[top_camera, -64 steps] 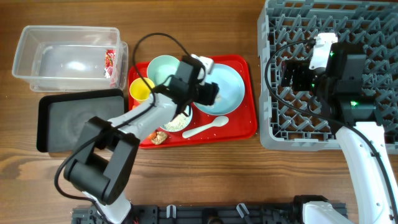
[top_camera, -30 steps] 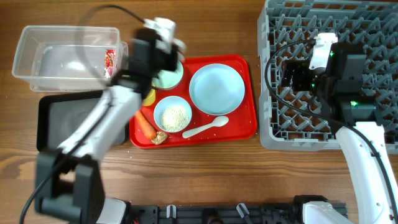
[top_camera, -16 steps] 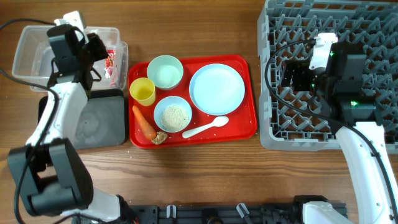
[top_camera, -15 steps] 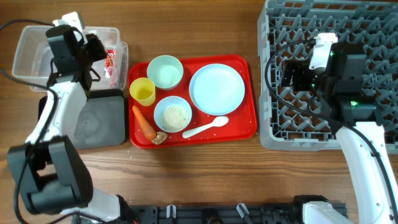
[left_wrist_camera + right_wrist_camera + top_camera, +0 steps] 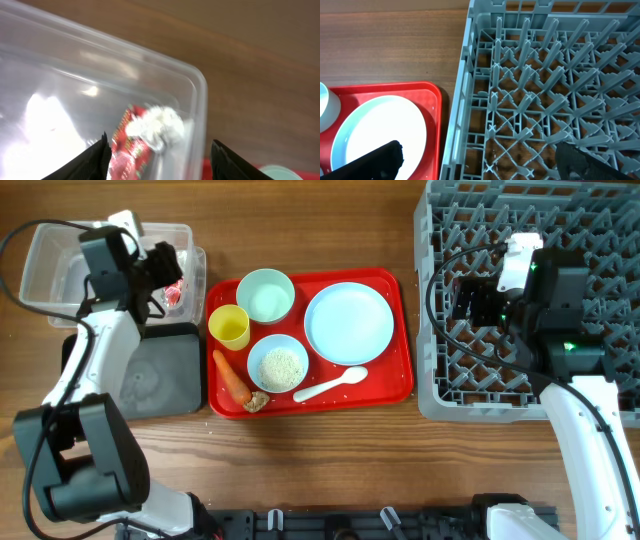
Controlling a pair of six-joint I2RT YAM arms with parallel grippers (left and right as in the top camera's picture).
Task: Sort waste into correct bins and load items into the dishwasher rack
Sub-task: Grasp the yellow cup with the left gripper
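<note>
Since half a second ago the left gripper [image 5: 160,268] has turned slightly toward the right end of the clear bin [image 5: 60,232]; the right arm has not moved.

From overhead, the wrapper [image 5: 173,293] lies inside that bin against its right wall, just beside the left gripper. The black bin [image 5: 150,385] holds nothing. On the tray [image 5: 402,330] sit the carrot [image 5: 232,378], the lump [image 5: 256,401], the rice [image 5: 279,366] in its bowl [image 5: 262,350], the empty bowl [image 5: 265,295], the cup [image 5: 228,327], the plate [image 5: 348,322] and the spoon [image 5: 330,386]. The rack [image 5: 600,240] is bare, with the right gripper [image 5: 470,302] over its left part.

At the left wrist, the fingers stand wide apart and grip nothing. The wrapper lies loose below them in the bin.

At the right wrist, the fingers are also wide and empty, above the rack's left edge, with the plate just beside it.

So one piece of waste looks sorted. The carrot, lump and rice, and all five items, are still to do.
</note>
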